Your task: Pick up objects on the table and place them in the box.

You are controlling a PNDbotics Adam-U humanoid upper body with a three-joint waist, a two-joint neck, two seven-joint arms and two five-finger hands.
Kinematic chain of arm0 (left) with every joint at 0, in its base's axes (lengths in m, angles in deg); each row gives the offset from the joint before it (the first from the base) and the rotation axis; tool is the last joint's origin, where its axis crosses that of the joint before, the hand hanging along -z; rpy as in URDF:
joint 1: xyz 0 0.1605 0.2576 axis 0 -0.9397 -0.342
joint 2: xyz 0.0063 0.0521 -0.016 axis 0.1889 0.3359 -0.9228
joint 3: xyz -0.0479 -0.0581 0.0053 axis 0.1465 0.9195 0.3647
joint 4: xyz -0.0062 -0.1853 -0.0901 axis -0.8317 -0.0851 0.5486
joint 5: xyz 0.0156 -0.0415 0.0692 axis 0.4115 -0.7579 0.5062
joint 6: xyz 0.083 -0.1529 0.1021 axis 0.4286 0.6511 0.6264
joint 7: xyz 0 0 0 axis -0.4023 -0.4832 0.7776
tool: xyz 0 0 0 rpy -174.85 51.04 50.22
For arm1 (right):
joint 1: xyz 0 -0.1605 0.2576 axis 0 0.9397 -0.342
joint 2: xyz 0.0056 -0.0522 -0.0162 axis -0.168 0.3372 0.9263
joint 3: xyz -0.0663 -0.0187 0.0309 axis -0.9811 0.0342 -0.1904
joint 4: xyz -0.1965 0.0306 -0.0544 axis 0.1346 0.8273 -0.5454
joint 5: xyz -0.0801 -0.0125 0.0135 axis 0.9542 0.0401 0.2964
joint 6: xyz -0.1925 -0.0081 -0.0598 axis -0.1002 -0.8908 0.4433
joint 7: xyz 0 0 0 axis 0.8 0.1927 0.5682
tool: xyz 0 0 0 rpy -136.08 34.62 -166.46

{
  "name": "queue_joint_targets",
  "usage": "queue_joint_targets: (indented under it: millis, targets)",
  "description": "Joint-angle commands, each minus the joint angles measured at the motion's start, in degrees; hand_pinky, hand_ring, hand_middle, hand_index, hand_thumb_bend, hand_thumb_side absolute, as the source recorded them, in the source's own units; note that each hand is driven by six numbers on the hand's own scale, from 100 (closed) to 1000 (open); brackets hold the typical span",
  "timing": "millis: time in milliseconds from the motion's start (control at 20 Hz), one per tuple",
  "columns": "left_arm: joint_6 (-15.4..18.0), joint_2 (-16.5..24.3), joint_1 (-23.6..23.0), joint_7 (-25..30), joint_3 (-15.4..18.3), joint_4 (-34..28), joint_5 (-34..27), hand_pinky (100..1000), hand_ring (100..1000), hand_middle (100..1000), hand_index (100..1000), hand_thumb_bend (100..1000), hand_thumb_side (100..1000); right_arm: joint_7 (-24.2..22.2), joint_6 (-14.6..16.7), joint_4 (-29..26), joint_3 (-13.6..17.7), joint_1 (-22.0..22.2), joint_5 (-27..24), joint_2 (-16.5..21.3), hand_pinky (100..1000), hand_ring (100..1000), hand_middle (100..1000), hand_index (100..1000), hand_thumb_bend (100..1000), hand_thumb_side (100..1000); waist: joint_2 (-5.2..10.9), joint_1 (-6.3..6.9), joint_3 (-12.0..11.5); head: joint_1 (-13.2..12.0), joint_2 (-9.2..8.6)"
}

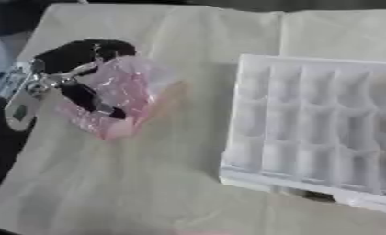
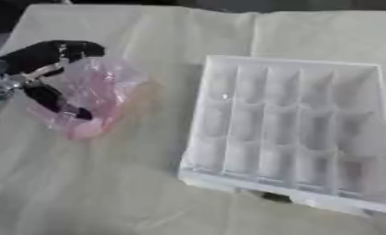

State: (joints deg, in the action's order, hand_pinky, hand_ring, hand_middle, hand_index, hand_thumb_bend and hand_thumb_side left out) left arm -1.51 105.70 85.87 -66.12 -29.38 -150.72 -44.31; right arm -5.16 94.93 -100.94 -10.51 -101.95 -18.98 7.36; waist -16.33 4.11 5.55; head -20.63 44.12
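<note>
A crumpled pink translucent bag [image 1: 120, 94] is at the left of the table, and my left hand [image 1: 71, 69] is open at it, black fingers spread over its top and the thumb across its front. I cannot tell if the bag touches the cloth. A clear plastic box [image 2: 289, 131] with several small compartments lies open on the right; its cells look bare. My right hand shows in neither view.
A pale wrinkled cloth [image 1: 140, 183] covers the table. A small dark thing [image 1: 317, 196] pokes out under the box's near edge. Bare cloth lies between the bag and the box and along the front.
</note>
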Motion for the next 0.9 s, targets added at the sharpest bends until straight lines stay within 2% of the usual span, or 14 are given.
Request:
queue_joint_targets:
  millis: [50,350,750,850,900]
  targets:
    - [0.05,2.66,0.78,4.70,0.47,1.45,-2.07,854,926,935,1000,891,753,-0.14,0.04,-1.47,0.23,-0.23,0.14,1.23,493,605,553,642,421,898,0.74,-0.09,0.08,-0.07,0.00]
    - [-0.41,2.97,1.46,8.16,0.35,4.91,-2.23,838,893,902,976,914,766,-0.15,0.24,-1.47,0.21,-0.39,0.16,1.39,494,605,552,642,421,904,0.33,-0.20,0.24,-0.18,0.00]
    - [-0.16,2.13,1.59,7.47,0.60,5.68,-2.09,802,856,872,951,920,771,-0.26,0.46,-1.54,0.23,-0.56,0.31,1.64,497,607,552,642,421,904,-0.44,-0.16,0.29,-0.05,0.00]
    - [-0.29,1.13,1.52,7.01,0.81,5.37,-1.94,782,852,870,953,920,764,-0.29,0.49,-1.59,0.24,-0.58,0.35,1.69,497,608,553,642,421,901,-0.65,-0.11,0.34,0.01,0.00]
    - [-0.51,0.51,1.52,6.88,0.93,5.24,-1.65,751,851,880,981,946,738,-0.29,0.50,-1.60,0.25,-0.59,0.36,1.69,498,608,553,642,421,898,-0.74,-0.12,0.38,0.03,0.00]
